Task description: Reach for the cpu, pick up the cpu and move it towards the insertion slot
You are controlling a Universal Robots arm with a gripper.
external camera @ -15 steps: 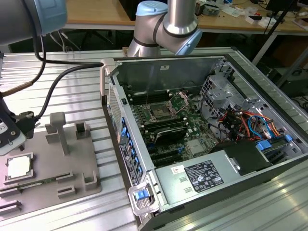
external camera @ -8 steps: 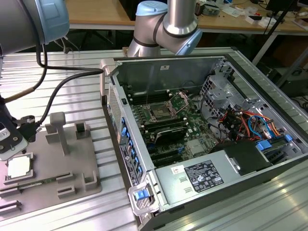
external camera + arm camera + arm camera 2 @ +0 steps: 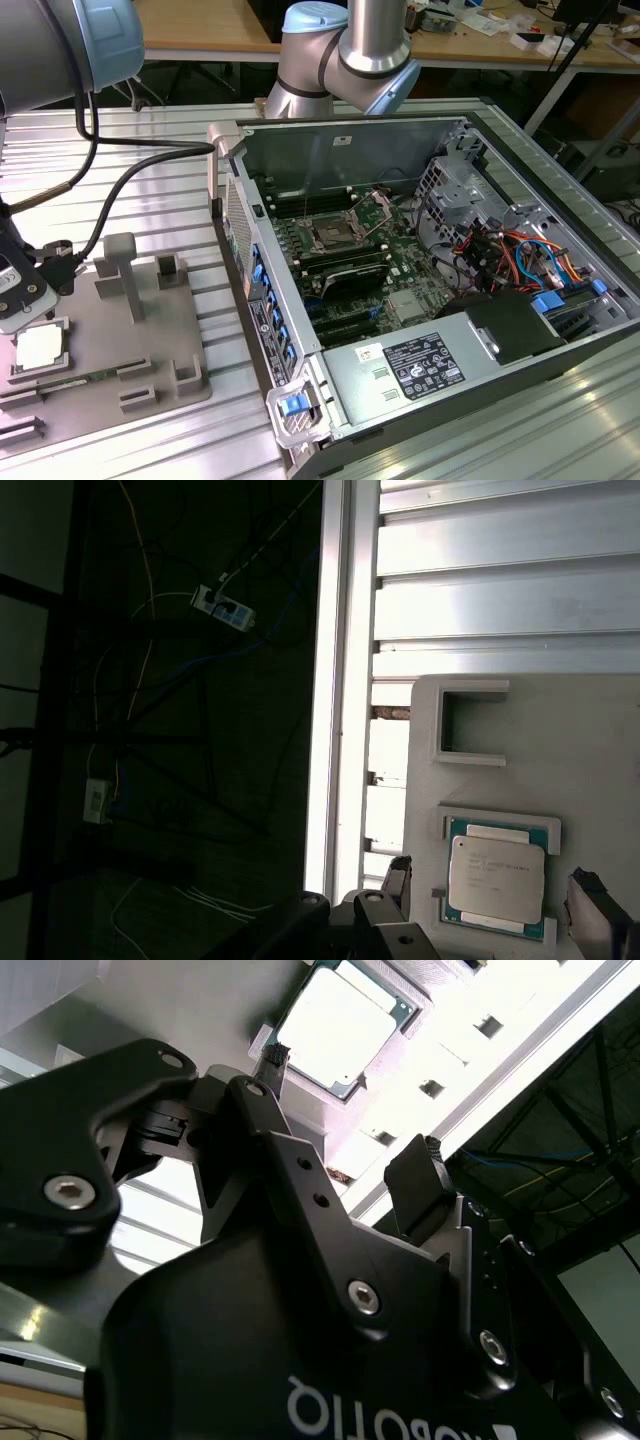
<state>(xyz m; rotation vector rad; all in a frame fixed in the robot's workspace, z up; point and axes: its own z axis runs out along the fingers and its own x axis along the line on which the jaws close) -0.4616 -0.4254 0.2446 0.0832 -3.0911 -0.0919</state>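
The cpu (image 3: 40, 346) lies flat in a shallow holder on the grey fixture plate (image 3: 150, 340), at the exterior view's left. Both wrist views show its silvery top plate and thin green rim, cpu (image 3: 335, 1030) and cpu (image 3: 495, 873). My gripper (image 3: 22, 308) hangs just above the chip and is open. In the first wrist view one black finger (image 3: 398, 873) and the other finger (image 3: 597, 905) stand on opposite sides of the chip, not touching it. The insertion slot (image 3: 330, 236), a metal-framed square socket with its lever raised, sits on the motherboard inside the open computer case.
The open case (image 3: 420, 130) fills the exterior view's right, with memory slots (image 3: 350, 280), a finned heatsink (image 3: 405, 306) and cable bundles (image 3: 510, 255). Upright posts (image 3: 122, 270) rise from the fixture plate. The slatted metal table's edge (image 3: 335, 680) runs close beside the plate.
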